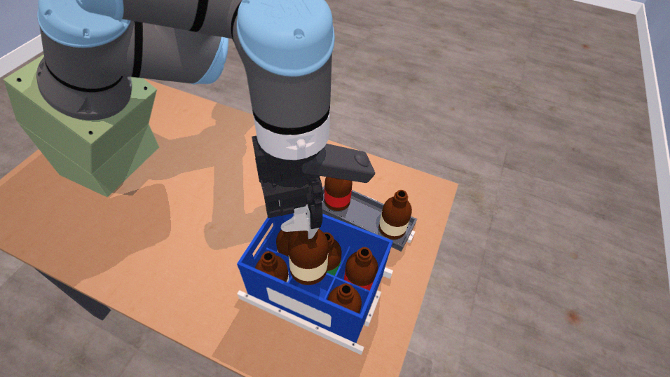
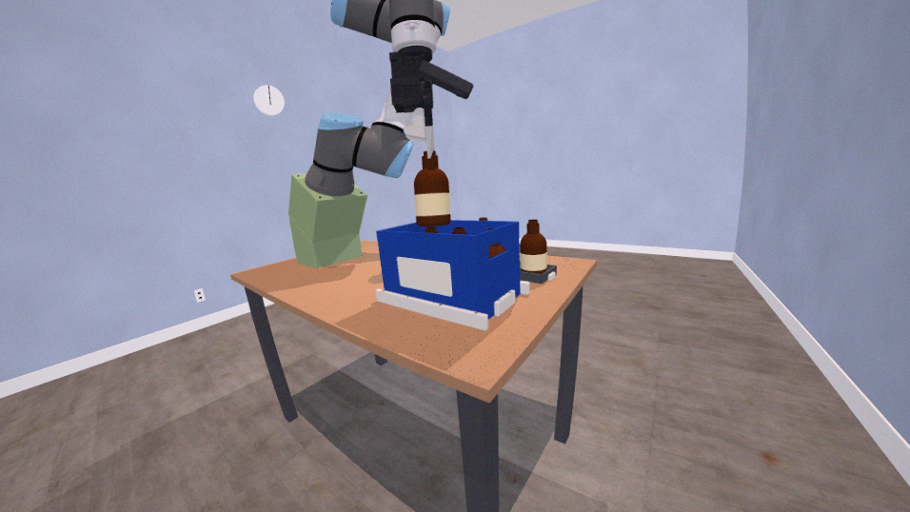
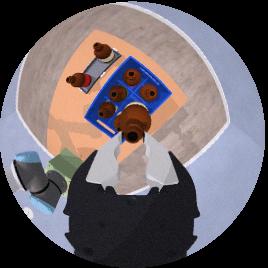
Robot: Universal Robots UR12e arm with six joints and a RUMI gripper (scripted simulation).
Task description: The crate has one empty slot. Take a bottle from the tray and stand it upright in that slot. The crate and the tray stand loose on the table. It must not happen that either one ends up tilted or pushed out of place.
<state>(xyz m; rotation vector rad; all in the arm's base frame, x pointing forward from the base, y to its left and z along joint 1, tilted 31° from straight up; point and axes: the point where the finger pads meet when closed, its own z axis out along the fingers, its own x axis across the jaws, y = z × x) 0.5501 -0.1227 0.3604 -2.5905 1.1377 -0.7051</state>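
Tool (image 3: 132, 145) clamped on bottle (image 3: 132, 121) above crate (image 3: 162, 102)

- Brown bottle (image 1: 308, 256) is wearing a cream band.
- Crate (image 1: 299, 293) is showing blue, white label.
- Tray (image 1: 360, 213) is showing grey.
- Bottle at the tray's 10 o'clock end (image 1: 338, 191) is wearing red.
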